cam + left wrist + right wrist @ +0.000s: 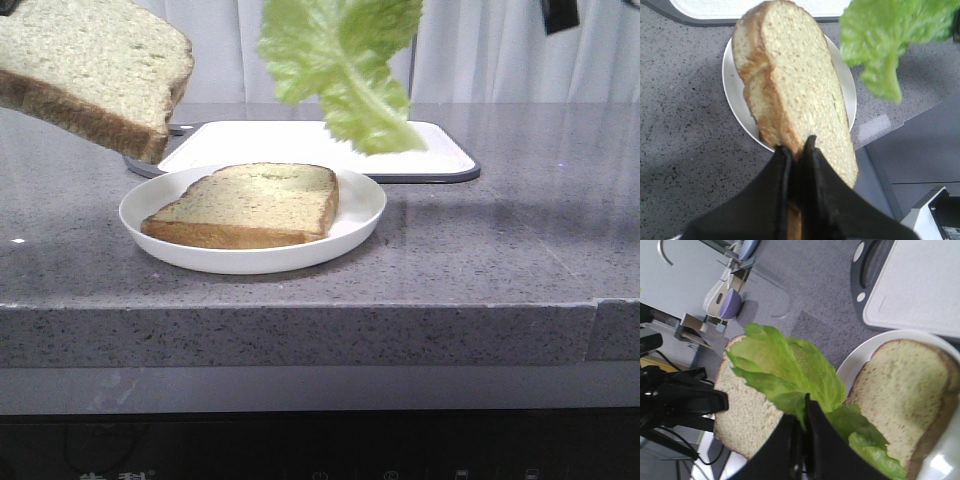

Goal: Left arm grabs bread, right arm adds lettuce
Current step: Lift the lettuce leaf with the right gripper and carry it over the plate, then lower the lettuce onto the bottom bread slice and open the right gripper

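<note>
Two claws aloft, left claw (796, 150) pinching bread (800, 90), right claw (802, 412) seemingly pinching lettuce (790, 370)

The left gripper (796, 147) is matte black, its two long fingers (771, 195) wedge-shaped, broad at the base and tapering to narrow rounded tips with smooth unmarked faces. The right gripper (801, 412) has the same matte black tapered fingers (826, 450). In the front view, only a small dark blocky piece of the right arm (560, 15) shows.
</note>
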{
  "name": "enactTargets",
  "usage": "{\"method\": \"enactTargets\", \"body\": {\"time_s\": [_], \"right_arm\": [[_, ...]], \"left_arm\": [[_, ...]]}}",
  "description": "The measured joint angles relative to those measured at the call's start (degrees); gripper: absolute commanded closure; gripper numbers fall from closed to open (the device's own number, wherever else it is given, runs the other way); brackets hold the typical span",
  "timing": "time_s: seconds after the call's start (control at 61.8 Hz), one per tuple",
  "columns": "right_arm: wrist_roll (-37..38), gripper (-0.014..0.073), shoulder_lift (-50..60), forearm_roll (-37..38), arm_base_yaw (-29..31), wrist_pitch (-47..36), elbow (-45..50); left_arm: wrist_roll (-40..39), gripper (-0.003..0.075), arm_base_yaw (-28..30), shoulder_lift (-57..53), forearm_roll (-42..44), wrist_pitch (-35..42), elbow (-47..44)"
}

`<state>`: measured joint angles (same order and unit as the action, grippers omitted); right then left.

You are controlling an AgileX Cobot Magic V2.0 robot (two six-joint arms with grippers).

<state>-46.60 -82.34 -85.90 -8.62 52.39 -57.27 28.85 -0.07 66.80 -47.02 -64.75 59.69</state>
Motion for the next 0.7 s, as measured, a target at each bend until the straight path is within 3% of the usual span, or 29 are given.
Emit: {"method": "enactTargets", "body": {"time_s": [0.307,0.696], "right_arm": [[-2.7,0.065,-1.5,-13.9,-5.6,-3.6,7.8],[-2.7,0.065,-10.5,-16.3,-7.7,-0.4,7.9]], "left_arm": [[0.0,0.0741,0.0,0.0,0.0,0.0,0.0],[0.1,0.0741,0.0,0.0,0.0,0.0,0.0]]}}
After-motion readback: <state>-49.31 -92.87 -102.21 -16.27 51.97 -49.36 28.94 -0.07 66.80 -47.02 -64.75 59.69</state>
